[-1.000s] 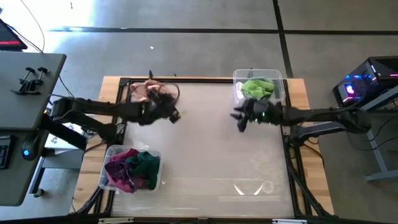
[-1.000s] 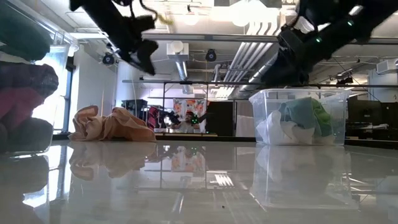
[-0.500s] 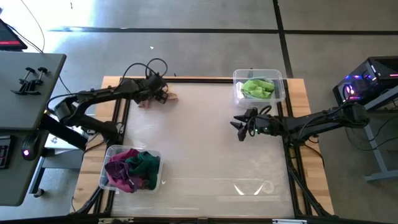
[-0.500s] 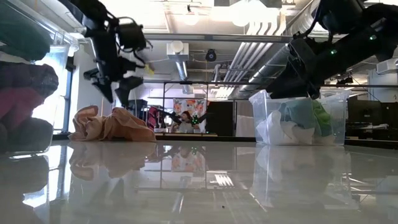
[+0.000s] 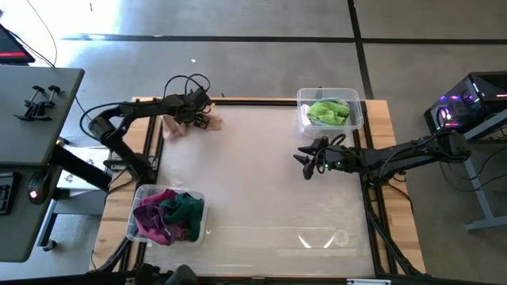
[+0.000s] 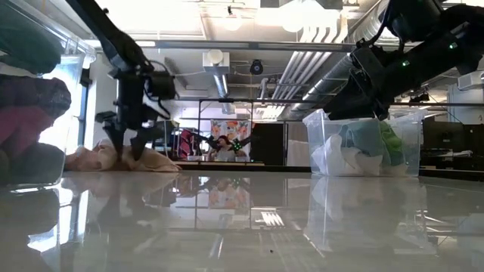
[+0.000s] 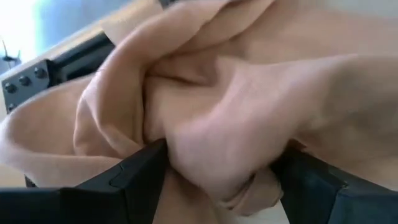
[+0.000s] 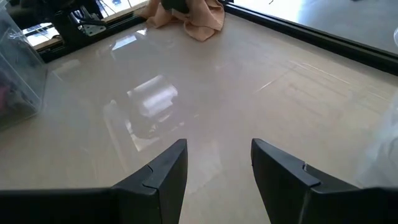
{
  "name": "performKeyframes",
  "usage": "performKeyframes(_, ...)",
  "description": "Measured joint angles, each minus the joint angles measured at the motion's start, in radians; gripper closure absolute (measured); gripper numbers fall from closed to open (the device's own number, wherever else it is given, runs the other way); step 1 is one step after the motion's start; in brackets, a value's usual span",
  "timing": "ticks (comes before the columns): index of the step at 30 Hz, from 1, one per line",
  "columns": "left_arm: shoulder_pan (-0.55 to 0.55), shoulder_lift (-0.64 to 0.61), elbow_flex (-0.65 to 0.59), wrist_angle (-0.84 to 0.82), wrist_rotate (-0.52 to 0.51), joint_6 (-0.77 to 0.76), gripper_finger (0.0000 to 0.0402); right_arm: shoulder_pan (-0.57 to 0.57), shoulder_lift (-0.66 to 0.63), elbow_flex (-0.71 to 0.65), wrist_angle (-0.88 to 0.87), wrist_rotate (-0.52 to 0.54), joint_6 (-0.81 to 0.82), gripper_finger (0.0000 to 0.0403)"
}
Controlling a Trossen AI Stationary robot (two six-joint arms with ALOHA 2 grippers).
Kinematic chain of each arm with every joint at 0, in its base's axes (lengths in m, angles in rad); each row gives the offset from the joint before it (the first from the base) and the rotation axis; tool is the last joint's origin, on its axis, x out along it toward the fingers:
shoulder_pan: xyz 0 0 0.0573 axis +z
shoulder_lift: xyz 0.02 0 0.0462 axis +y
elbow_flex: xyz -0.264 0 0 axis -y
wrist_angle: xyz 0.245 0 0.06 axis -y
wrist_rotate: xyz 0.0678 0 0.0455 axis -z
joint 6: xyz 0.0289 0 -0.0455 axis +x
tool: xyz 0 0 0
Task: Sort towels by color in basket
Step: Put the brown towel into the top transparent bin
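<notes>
Left gripper (image 5: pixel 198 119): From above I see my left arm stretched to the far left corner of the table (image 5: pixel 261 206). Its tip sits right on the peach towel (image 5: pixel 176 127).
Left wrist view: Only this view shows the grab up close. The two dark fingers (image 7: pixel 134 177) are spread on either side of a fat fold of the peach towel (image 7: pixel 236 124), and the fold fills the gap. I think they are closing on it, but they aren't pinching it yet.
Low view: Here the left gripper (image 6: pixel 125 147) points straight down into the peach towel (image 6: pixel 151 160), which lies low and flat on the shiny table top.
Right gripper (image 5: pixel 305 158): It hangs over the middle of the table, just in front of the far bin. In my right wrist view its fingers (image 8: pixel 161 174) are part open with nothing between them, only bare glossy table below.
Far bin (image 5: pixel 356 107): A clear plastic box at the far right. From above I see mostly a lime green towel (image 5: pixel 326 111) in it. The low view shows more: a pale teal towel (image 6: pixel 361 140) and a white towel (image 6: pixel 333 160) sit under the green.
Near bin (image 5: pixel 141 194): A second clear box at the near left. It holds a magenta towel (image 5: pixel 152 214) and a dark green towel (image 5: pixel 184 210), all soft and crumpled.
</notes>
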Motion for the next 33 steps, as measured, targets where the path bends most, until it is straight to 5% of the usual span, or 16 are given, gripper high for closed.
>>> performKeyframes(7, 0.019, 0.081, 0.0, -0.019, -0.16, 0.057, 0.0203, 0.0, 0.0, 0.0, -0.001, -0.001, 0.007, 0.0231)
performKeyframes(17, 0.021, 0.083, 0.0, -0.02, -0.193, 0.188, 0.0389, 0.0, 0.0, 0.0, -0.002, -0.013, 0.008, 0.0231)
performKeyframes(21, -0.065, 0.035, 0.0, 0.004, -0.124, 0.177, 0.0385, 0.015, 0.0, 0.0, -0.012, -0.012, -0.016, 0.0231)
performKeyframes(29, -0.392, -0.168, 0.0, 0.267, 0.178, 0.077, 0.0397, 0.088, 0.0, 0.0, 0.004, 0.067, -0.065, 0.0231)
performKeyframes(33, -0.579, -0.212, 0.0, 0.498, 0.344, 0.043, 0.0397, 0.168, 0.0, 0.0, 0.11, -0.046, -0.174, 0.0231)
